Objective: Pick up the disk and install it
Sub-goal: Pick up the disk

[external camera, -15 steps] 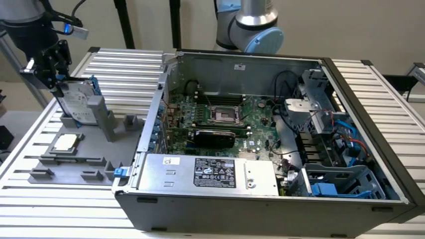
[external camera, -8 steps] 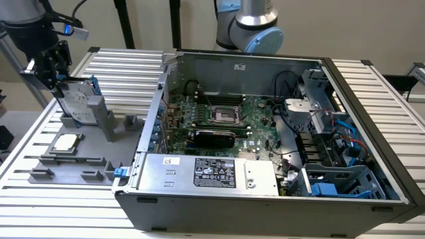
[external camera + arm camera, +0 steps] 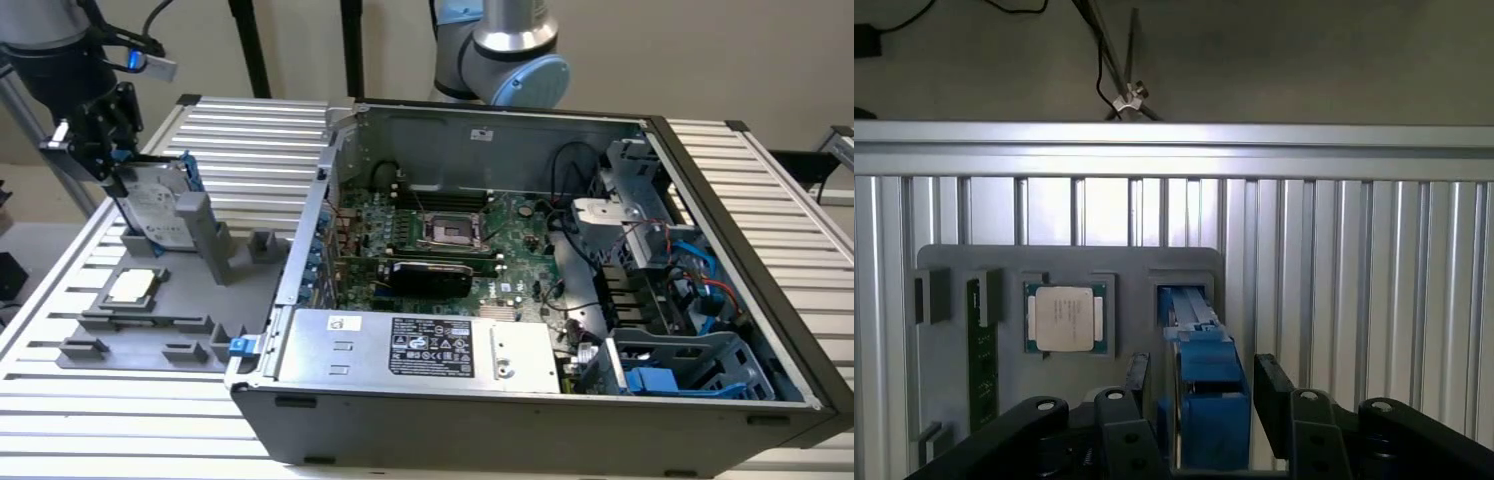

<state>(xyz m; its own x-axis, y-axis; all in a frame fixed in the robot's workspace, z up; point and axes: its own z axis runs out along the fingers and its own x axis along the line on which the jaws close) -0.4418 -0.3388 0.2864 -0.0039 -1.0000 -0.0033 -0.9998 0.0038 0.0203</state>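
Light's pretty soft and even in both views, looks like plain overhead room lighting. The ribbed aluminium counter [image 3: 761, 180] bounces a lot of it, and in the wrist view the counter's far edge beyond the jaws goes to a washed-out band of glare. The inside of the open computer case [image 3: 534, 130] is dimmer, with shade pooling around the drive bays. The jaws are dark, almost silhouettes. The processor [image 3: 1064, 317], off to one side of them, has a pale sheen on its lid.
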